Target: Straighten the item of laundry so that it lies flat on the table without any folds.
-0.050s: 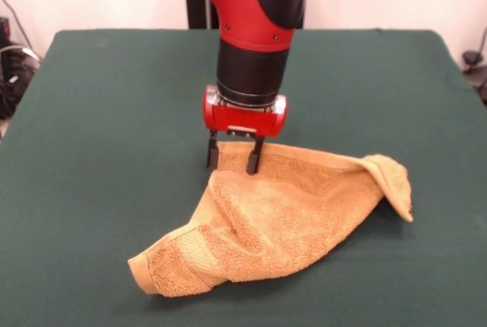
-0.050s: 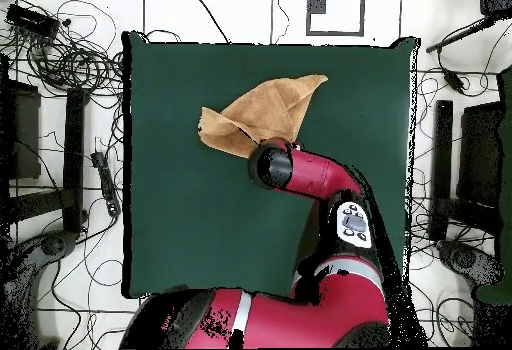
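Note:
The item of laundry (image 1: 281, 217), a golden-orange terry towel, lies rumpled and folded over itself in a rough triangle on the green table (image 1: 91, 114). One banded corner points to the front left and a folded flap sticks up at the right. My gripper (image 1: 233, 161) stands upright at the towel's far edge with its two black fingers apart, open: one fingertip (image 1: 212, 158) is just off the cloth and the other rests on it. In the overhead view the towel (image 2: 262, 111) sits in the upper middle of the table (image 2: 170, 216), and the arm's wrist hides the gripper.
Bare green table surrounds the towel on all sides. The red arm (image 2: 320, 176) reaches in over the table from the lower right of the overhead view. Cables and stands (image 2: 60, 56) lie on the floor around the table.

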